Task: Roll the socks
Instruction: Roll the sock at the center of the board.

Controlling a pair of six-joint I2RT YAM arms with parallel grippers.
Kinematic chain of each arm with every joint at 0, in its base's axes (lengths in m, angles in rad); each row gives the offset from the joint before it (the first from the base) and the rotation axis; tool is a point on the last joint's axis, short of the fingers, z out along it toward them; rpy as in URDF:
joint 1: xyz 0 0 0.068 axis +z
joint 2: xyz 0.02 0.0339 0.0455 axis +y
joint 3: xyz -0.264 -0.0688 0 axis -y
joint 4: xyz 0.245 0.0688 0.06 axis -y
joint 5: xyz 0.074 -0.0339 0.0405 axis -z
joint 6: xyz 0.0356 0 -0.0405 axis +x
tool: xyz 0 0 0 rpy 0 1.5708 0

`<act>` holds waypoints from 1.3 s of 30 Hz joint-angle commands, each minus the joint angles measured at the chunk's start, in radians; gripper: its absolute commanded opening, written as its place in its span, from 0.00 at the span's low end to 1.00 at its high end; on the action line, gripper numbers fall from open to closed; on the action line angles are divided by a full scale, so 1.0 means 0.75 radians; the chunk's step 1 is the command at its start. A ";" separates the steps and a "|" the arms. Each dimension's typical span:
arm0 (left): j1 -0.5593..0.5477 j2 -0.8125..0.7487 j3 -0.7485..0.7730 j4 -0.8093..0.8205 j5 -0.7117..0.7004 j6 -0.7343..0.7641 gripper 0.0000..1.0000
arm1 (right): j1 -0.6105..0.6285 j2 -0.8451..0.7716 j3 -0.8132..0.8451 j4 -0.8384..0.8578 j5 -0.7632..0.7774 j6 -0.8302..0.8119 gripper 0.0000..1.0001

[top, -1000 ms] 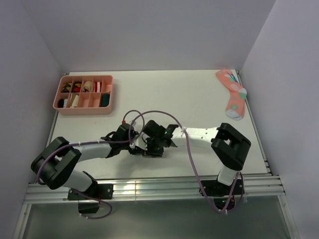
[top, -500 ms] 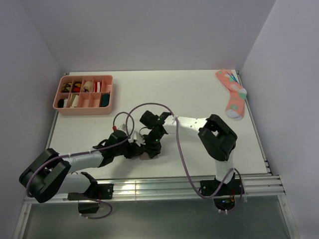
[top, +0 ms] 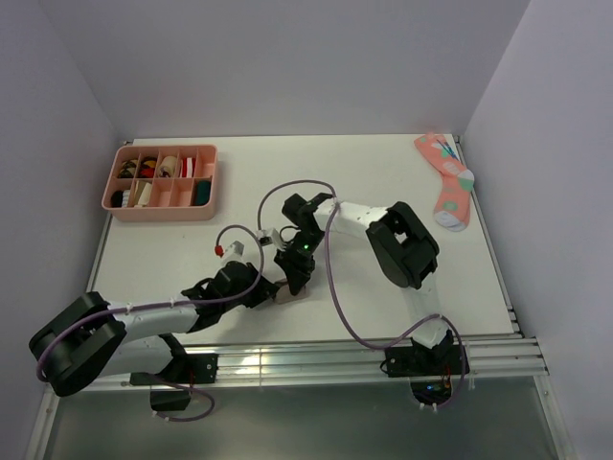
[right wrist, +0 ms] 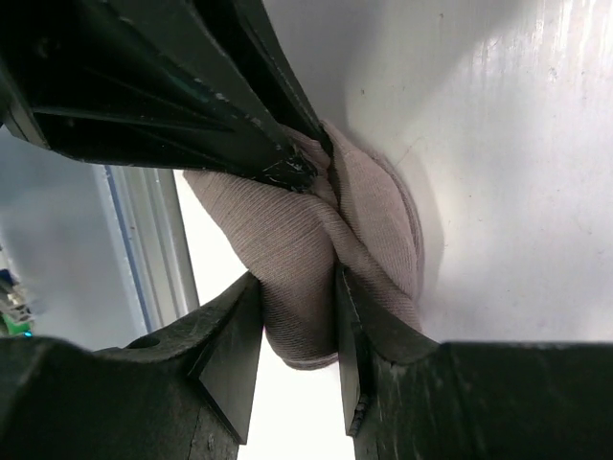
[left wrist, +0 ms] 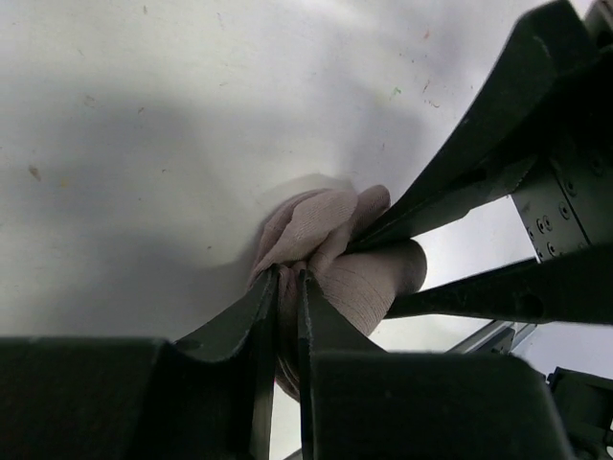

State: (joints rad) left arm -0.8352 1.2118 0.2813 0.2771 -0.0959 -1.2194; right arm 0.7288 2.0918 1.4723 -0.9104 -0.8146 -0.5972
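Since a second ago the left tool (left wrist: 285, 280) has come a little nearer the front edge of the tabletop (top: 364, 182), and the right tool's body has swung toward the back. I see each one pinching the bunched taupe sock (left wrist: 330, 225) there.

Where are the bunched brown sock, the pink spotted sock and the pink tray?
brown sock (left wrist: 316, 225): left wrist view, on its bunched folds.
pink spotted sock (top: 448, 199): top view, on its foot part.
pink tray (top: 158, 213): top view, on its near wall.
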 commanded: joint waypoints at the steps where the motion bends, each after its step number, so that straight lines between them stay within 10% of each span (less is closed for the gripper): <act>1: -0.034 -0.049 -0.066 0.003 -0.087 0.008 0.13 | -0.037 0.050 0.031 -0.079 0.158 0.046 0.40; 23: -0.077 -0.338 -0.187 0.154 -0.156 0.262 0.46 | -0.039 0.217 0.154 -0.165 0.213 0.093 0.38; 39: -0.420 -0.276 -0.187 0.121 -0.585 -0.123 0.49 | -0.043 0.201 0.074 -0.071 0.262 0.244 0.33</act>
State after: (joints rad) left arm -1.1027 0.9787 0.1326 0.3550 -0.3958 -1.2015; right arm 0.7033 2.2108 1.5864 -1.0504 -0.8097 -0.4286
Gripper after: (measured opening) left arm 0.491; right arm 0.348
